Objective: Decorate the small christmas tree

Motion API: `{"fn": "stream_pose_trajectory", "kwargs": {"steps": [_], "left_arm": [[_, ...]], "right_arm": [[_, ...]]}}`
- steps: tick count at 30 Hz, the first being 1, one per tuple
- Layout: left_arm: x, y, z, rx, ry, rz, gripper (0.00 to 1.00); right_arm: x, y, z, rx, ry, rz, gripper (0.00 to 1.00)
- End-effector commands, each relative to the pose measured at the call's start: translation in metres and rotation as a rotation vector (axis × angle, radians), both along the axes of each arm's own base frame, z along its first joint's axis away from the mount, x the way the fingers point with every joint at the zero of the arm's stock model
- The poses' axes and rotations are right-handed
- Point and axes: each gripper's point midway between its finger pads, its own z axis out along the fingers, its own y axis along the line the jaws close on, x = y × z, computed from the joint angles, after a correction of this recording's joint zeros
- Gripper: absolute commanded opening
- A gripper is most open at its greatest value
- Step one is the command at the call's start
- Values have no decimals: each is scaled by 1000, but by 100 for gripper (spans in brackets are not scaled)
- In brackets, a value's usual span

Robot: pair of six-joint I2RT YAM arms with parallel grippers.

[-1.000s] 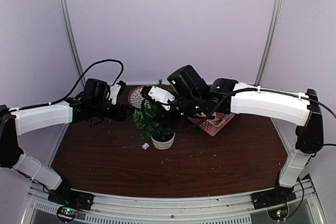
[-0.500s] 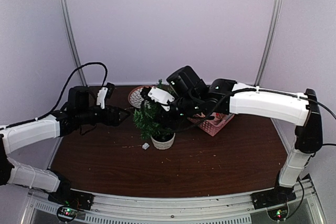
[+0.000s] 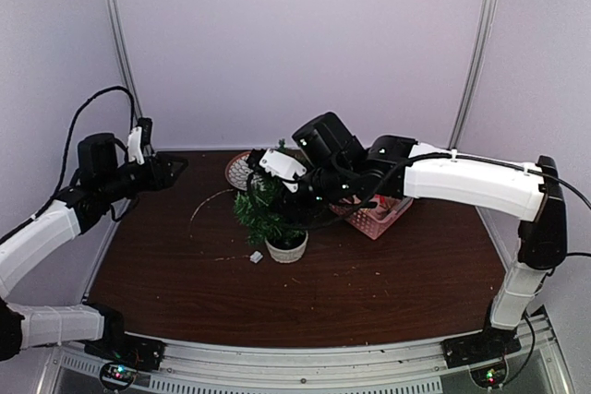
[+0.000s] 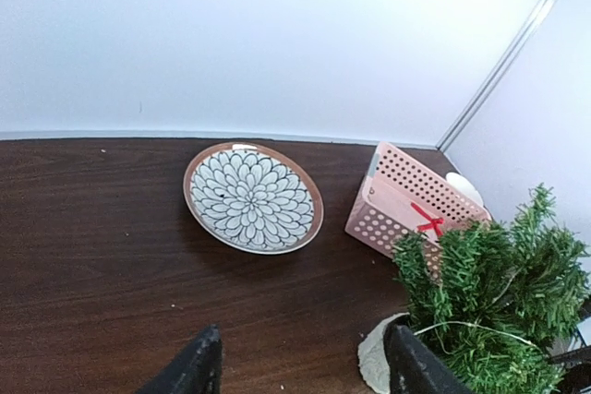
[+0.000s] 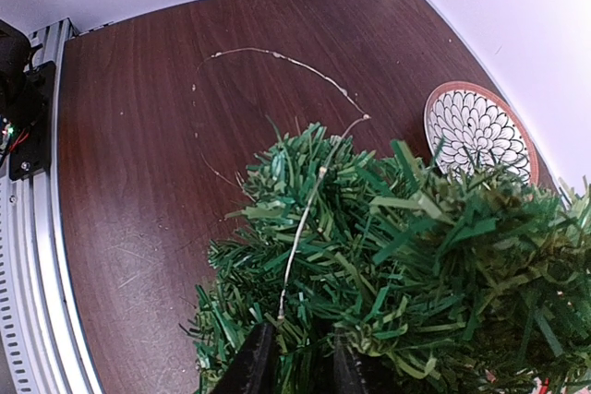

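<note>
Top external view: the small christmas tree (image 3: 270, 212), conical and bushy with stiff green needles, is seen in a round whitish pot (image 3: 286, 248) on the dark wood-grain worktop (image 3: 388, 283). The right hand (image 5: 295, 366) is part open on its needles, the tips buried. The left hand (image 4: 303, 362) is held spread and empty, raised above the worktop's left side.

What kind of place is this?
Probably a robot test booth: bare white walls with metal corner posts, arms bolted to a rail at the table edge, staged props like the small christmas tree.
</note>
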Motion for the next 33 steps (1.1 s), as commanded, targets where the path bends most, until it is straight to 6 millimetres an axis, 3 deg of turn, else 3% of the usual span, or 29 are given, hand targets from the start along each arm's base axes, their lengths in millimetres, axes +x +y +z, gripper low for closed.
{"fn": "stream_pose_trajectory", "kwargs": {"steps": [1,3,5,11,14,18,21,25,29,33], "left_arm": [[-26,-17,0,46,-71,-132,56],[-47,-31,10,105,-189,-174,55],[-69,-49,-4,210,-185,-243,52],[-112,-84,-44,370,-148,-415,45],[-119,-90,-63,480,-152,-409,37],[-129,-93,-73,358,-163,-328,29],[-127,-72,-54,247,-208,-179,36],[-102,-1,-20,195,-202,154,39],[-72,50,-26,79,12,305,41],[-34,60,-48,-67,177,260,40]], "right_arm": [[4,5,4,5,-13,-15,26],[5,6,2,2,-10,-16,26],[6,8,2,1,-8,-16,26],[7,9,1,-4,-8,-18,26],[7,9,1,-4,-8,-17,26],[7,9,0,-8,-6,-19,26],[7,7,-1,-13,-7,-20,26],[6,7,-1,-7,0,-16,26],[4,9,-1,-3,5,-8,26],[4,10,-3,-5,10,-4,26]]}}
